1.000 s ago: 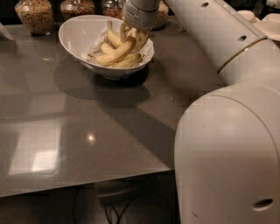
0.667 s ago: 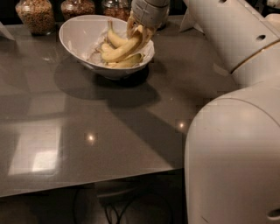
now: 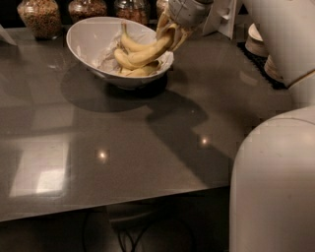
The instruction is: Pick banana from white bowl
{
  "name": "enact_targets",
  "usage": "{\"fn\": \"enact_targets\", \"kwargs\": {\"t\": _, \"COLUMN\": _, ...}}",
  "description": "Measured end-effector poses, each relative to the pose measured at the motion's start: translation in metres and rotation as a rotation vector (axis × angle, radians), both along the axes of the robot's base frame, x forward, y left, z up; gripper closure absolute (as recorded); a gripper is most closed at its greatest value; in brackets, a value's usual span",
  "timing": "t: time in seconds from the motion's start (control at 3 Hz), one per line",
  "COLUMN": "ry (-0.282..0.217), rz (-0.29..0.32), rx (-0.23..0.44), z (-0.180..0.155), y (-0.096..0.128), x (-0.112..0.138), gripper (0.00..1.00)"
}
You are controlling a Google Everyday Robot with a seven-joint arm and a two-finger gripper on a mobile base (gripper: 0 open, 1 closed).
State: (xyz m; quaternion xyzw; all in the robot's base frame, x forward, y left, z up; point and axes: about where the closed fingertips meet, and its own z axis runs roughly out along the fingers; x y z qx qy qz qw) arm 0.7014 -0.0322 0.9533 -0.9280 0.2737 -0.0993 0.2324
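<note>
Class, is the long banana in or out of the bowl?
Banana partly out: the gripper above the bowl holds its right end up; the other lies inside.

Gripper [image 3: 172,30] above bowl [image 3: 83,34] right rim, clamped on banana [image 3: 143,54]. Pile [image 3: 140,72] below-left of it, jars [image 3: 40,15] far left behind, stacked plates [image 3: 257,40] to its right.

Gripper [image 3: 170,33] far forward, jaws clamped on banana [image 3: 145,54]
</note>
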Motion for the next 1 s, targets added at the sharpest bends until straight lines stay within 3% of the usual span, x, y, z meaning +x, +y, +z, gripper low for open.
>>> {"fn": "enact_targets", "kwargs": {"t": 0.33, "ry": 0.032, "rz": -0.015, "rx": 0.101, "z": 0.004, "y": -0.015, "x": -0.014, "gripper": 1.0}}
{"fn": "enact_targets", "kwargs": {"t": 0.67, "ry": 0.064, "rz": 0.008, "rx": 0.247, "z": 0.009, "y": -0.026, "x": -0.032, "gripper": 1.0}}
{"fn": "enact_targets", "kwargs": {"t": 1.0, "ry": 0.107, "rz": 0.08, "rx": 0.364, "z": 0.012, "y": -0.028, "x": -0.058, "gripper": 1.0}}
